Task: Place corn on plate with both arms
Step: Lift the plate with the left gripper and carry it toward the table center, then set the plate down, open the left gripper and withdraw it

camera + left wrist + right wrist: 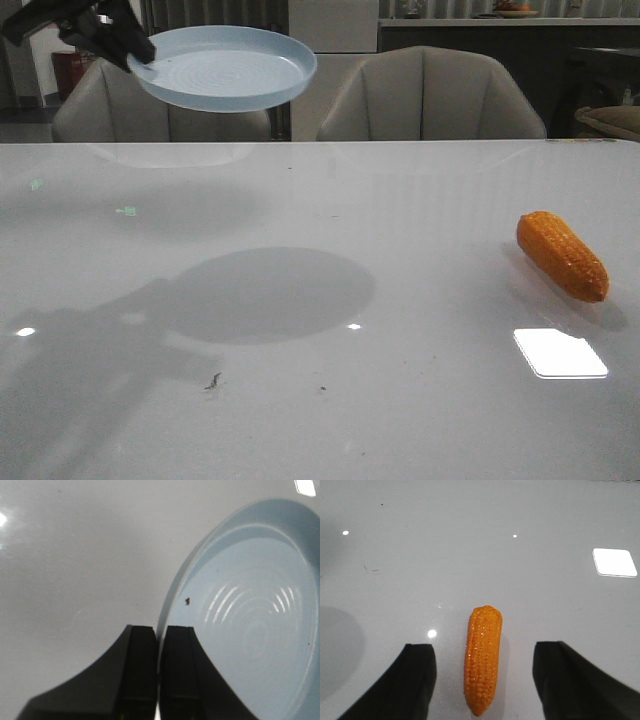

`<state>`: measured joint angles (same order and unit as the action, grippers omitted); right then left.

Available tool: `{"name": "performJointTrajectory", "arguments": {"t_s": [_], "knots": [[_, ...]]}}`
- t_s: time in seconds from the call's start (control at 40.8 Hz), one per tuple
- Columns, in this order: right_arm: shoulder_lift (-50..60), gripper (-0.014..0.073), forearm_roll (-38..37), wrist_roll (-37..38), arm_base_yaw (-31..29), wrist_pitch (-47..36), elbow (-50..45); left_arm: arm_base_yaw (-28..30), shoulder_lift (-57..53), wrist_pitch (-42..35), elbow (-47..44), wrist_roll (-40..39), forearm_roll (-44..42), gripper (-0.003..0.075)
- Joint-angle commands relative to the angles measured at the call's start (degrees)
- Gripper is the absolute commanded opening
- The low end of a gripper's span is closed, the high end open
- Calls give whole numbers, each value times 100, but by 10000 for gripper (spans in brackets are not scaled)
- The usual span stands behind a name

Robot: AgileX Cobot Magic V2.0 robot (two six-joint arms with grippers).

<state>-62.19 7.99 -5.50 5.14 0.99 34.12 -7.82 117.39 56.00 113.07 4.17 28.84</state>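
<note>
While the left gripper (135,55) holds the plate (225,68) aloft over the far left part of the table (300,400), its jaws pinched shut on the plate's rim, the corn (562,255) lies on the table near the right edge, well apart from the plate. In the left wrist view the left gripper's fingers (142,670) are pressed together on the pale-blue rim, and the plate hangs tilted a little, casting a round shadow on the table below.

The right gripper (482,680) hovers above the corn with its jaws spread wide, one finger on each side of the cob and neither touching it. The cob (482,657) runs lengthwise between the fingers, its tapered end nearer the camera.

The step in hand looks to be the setting-down of the plate on the table. To pick up the corn well afterwards, the right arm should probably come straight down so the cob stays centred between the fingers, then close across the thick middle instead of the narrow tip, where the bumpy, tapered surface could squirt out of the grip. A slow, firm close should keep the cob from rolling on the glossy table. Before that, the left arm would do best to lower the plate onto the table and let go, since a rim grip gives little support once the corn's weight lands on it.
</note>
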Motion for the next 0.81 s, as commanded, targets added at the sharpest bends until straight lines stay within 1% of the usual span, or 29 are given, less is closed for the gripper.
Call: {"name": "performJointTrajectory", "arguments": {"t_s": [0.0,0.196,0.368,0.54,0.613,0.687,0.785], "knots": [[85,528,12,-1,-2,-440,204,-299,-256,-153,70,-48,319,103],[85,528,12,-1,-2,-440,204,-817,189,250,68,-48,210,104],[85,528,12,-1,-2,-435,204,-1129,706,749,68,-48,-23,104],[85,528,12,-1,-2,-435,204,-1348,1042,835,68,18,-730,111],[85,528,12,-1,-2,-435,204,-1408,1095,912,68,190,-994,138],[85,528,12,-1,-2,-435,204,-1459,1106,883,68,190,-1128,192],[85,528,12,-1,-2,-435,204,-1459,1106,714,68,190,-1124,302]]}}
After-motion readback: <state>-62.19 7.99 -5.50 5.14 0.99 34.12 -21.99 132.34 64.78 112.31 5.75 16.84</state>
